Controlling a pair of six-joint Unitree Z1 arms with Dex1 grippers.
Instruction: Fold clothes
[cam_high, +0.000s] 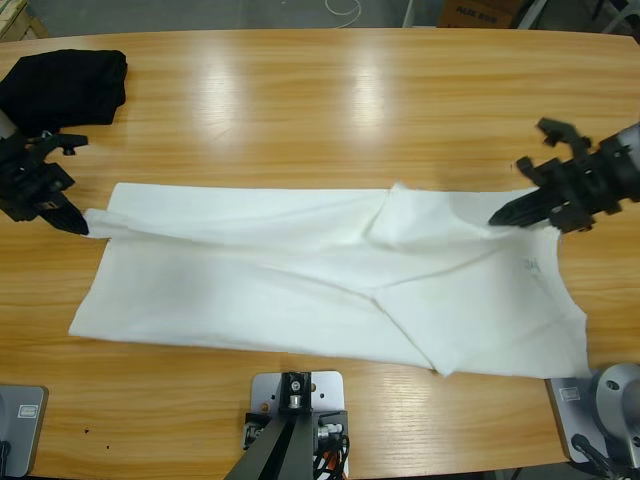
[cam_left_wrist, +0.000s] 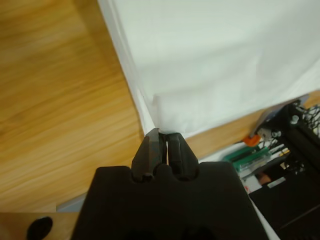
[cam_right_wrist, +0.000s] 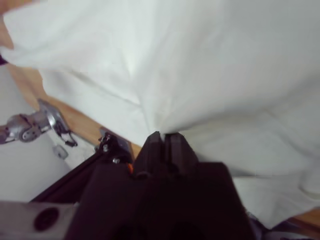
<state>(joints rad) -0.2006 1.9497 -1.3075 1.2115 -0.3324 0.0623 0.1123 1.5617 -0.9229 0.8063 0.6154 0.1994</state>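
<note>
The white T-shirt (cam_high: 300, 290) lies lengthwise across the table (cam_high: 300, 90), one long fold in, more left I'd guess. Right gripper (cam_high: 497, 217) and left gripper (cam_high: 80, 228) each pinch its opposite ends.

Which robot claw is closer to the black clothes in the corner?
The left gripper. It sits just below the black garment, pinching the T-shirt. The right gripper is across the table.

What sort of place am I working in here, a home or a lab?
Probably a lab or workshop test bench, not a home: a long wooden table with rig hardware mounted along its edge, cardboard boxes behind it, and only a white T-shirt spread out.
</note>
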